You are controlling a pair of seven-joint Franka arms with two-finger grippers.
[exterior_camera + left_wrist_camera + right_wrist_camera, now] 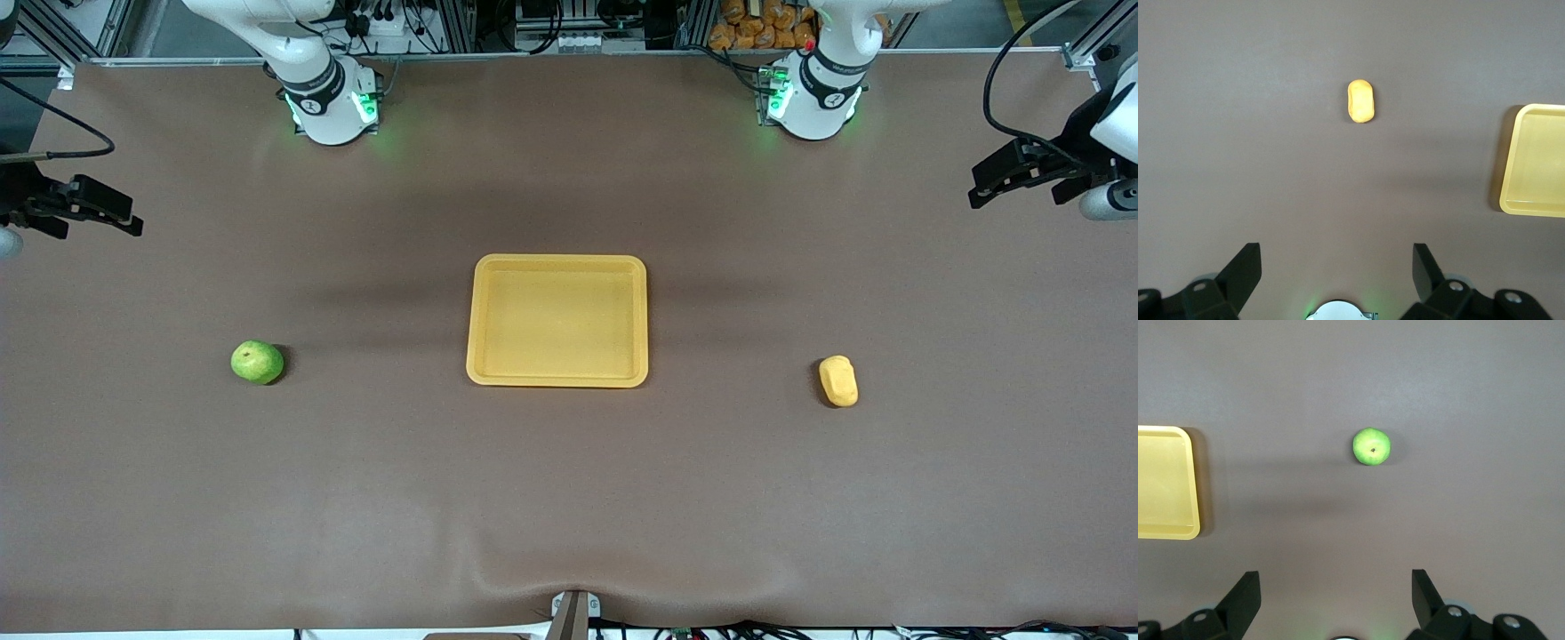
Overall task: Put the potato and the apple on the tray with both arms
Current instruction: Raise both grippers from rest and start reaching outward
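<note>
The potato lies on the brown table at the right of the front view, lower than the middle, well apart from the tray. The apple lies at the left of that view, also well apart from the tray, which sits in the centre with nothing in it. My left gripper hangs over the table at the right edge of the frame, fingers spread wide, holding nothing. My right gripper hangs at the left edge, spread wide too and holding nothing.
</note>
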